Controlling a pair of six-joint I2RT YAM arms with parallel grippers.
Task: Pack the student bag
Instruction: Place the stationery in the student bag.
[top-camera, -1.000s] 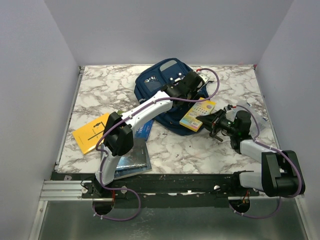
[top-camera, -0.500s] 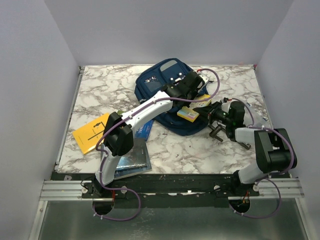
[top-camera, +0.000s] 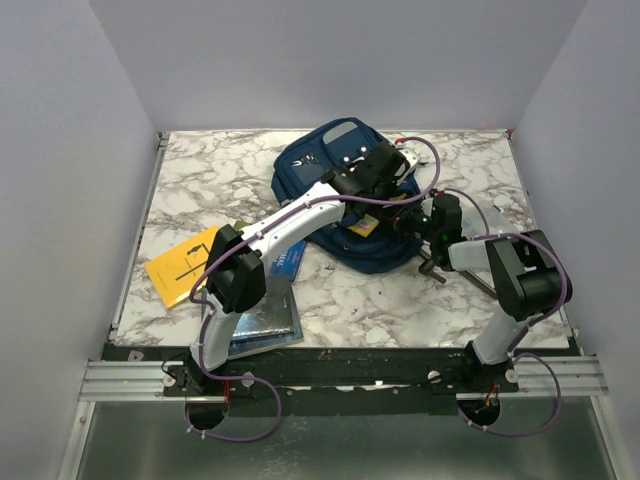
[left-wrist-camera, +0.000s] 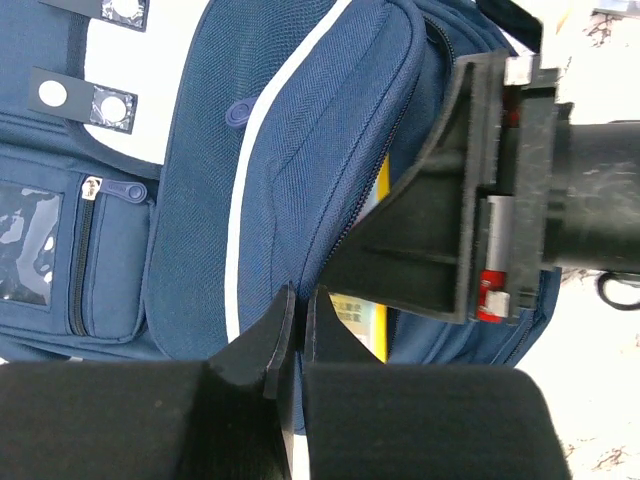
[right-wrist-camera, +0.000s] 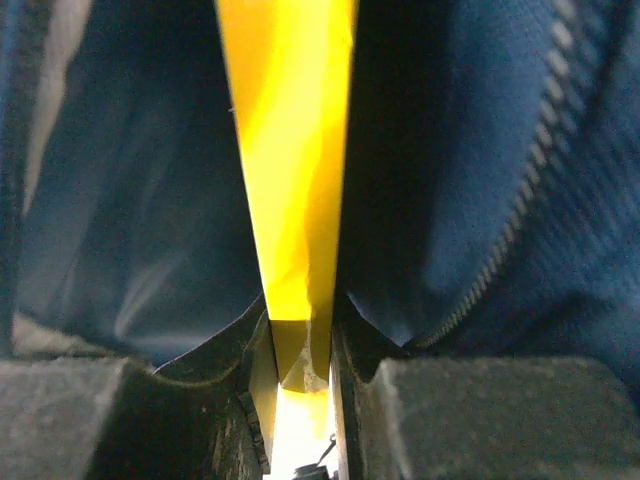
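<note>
My left arm stretched diagonally over the tabletop (top-camera: 200, 180), left gripper (left-wrist-camera: 297, 310) clenched on the opening edge of the bag (top-camera: 310, 165) at the far middle, right arm bent inward, right gripper (right-wrist-camera: 300, 345) grasping a yellow card (right-wrist-camera: 290, 150) inside the bag's mouth

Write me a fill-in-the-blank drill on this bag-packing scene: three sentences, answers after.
The right gripper holds a thin pack coloured ____. The left gripper, pinching the student bag at its edge, is ____ (open or shut). In the top view, the yellow book on the table lies to the bag's ____.
Answers: yellow; shut; left.
</note>
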